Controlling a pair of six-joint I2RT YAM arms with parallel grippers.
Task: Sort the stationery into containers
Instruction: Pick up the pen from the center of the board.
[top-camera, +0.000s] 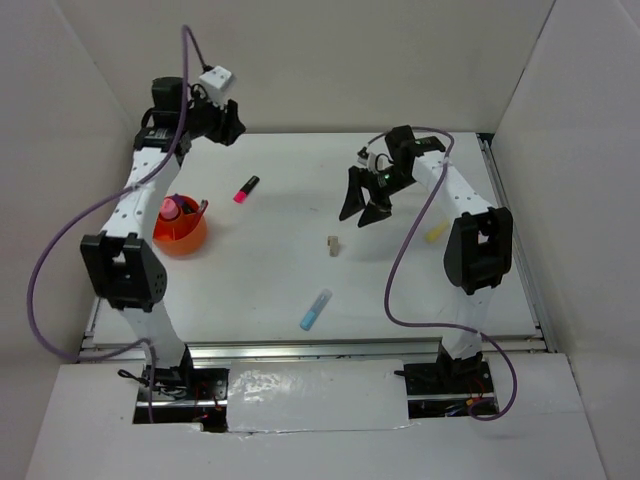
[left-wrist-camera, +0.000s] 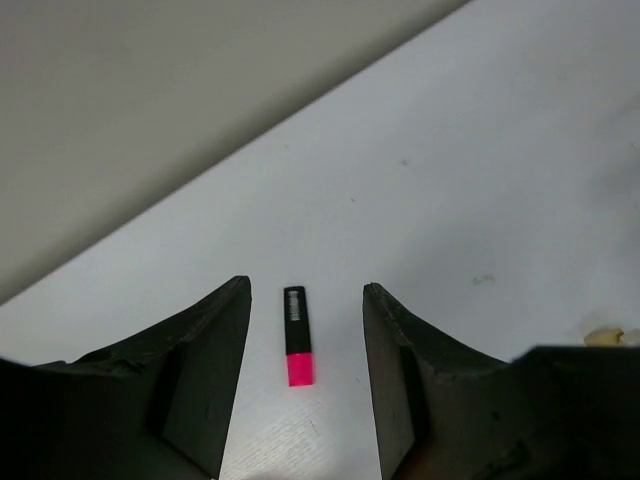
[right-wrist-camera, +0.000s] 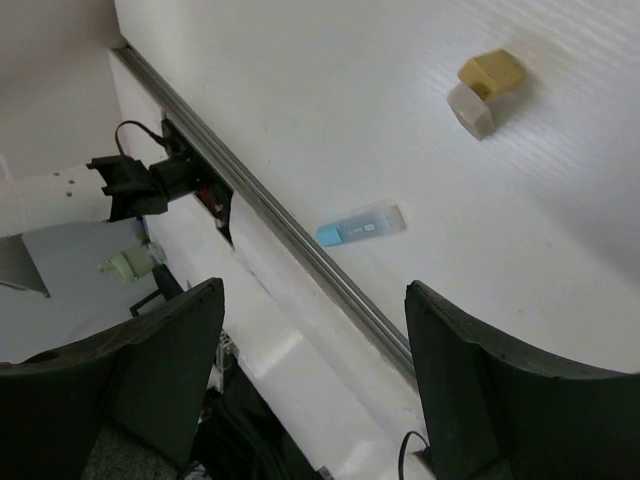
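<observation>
The orange cup stands at the left and holds a pink-red highlighter and thin pens. A pink highlighter with a black cap lies right of the cup. My left gripper hovers open and empty behind it. In the left wrist view that highlighter lies on the table between the open fingers. My right gripper is open and empty above the table's right middle. A beige block and a light blue highlighter lie in front of it. Both show in the right wrist view, the block and the highlighter. A yellow highlighter is partly hidden by the right arm.
White walls close in the table at the back and both sides. A metal rail runs along the near edge by the arm bases. Purple cables hang from both arms.
</observation>
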